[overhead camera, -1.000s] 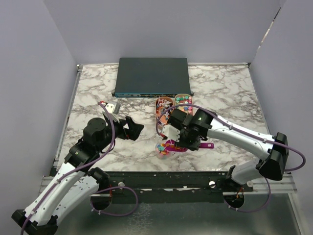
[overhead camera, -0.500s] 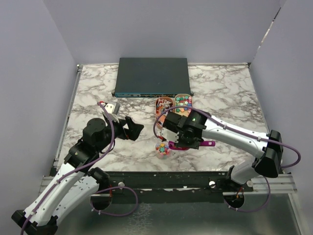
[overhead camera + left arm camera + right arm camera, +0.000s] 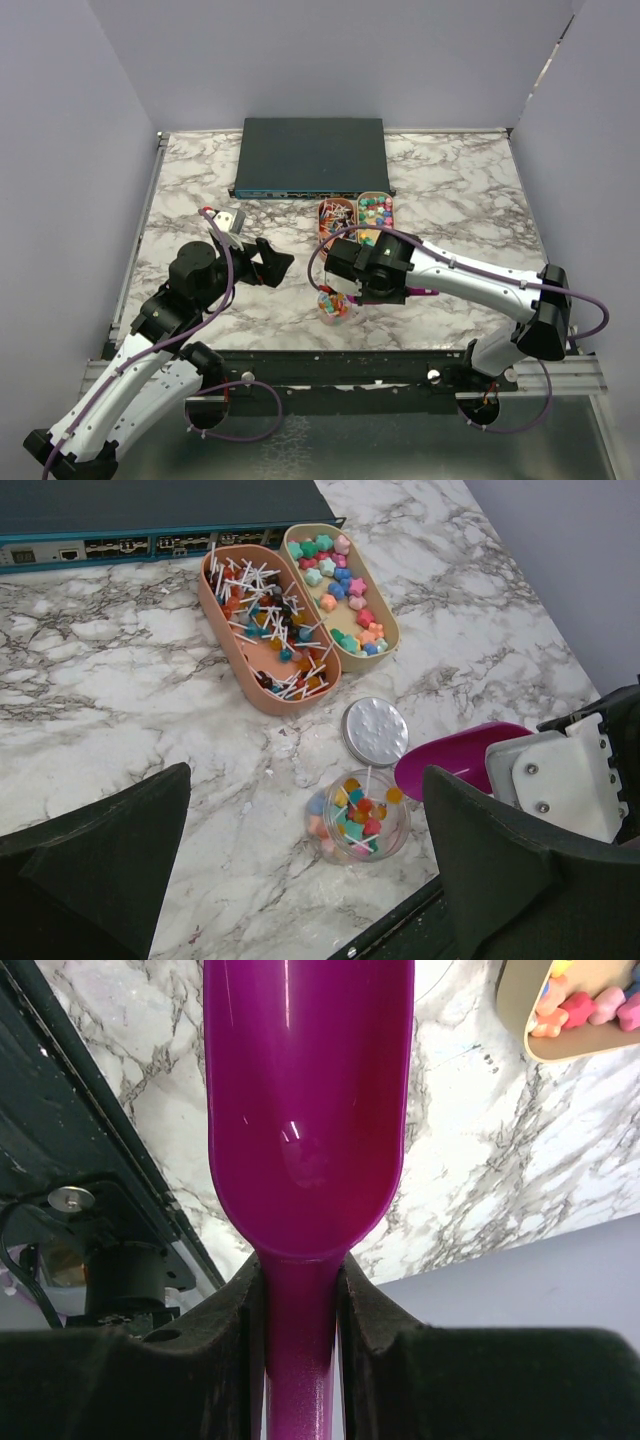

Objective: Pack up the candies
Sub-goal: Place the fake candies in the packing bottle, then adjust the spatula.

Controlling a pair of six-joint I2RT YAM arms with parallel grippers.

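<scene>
Now the purple scoop, which overlapped the small jar a second ago, sits just right of it at the lower middle of the overhead frame, so a load looks freshly tipped in. Only the right wrist view shows the right gripper clenched on the scoop's handle and the bowl bare; the left wrist view shows the candies inside the open jar, the lid beside it, and the left gripper spread wide, empty.

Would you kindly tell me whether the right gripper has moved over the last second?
Yes. The right gripper, shut on the scoop, has turned, staying close to the jar.
</scene>
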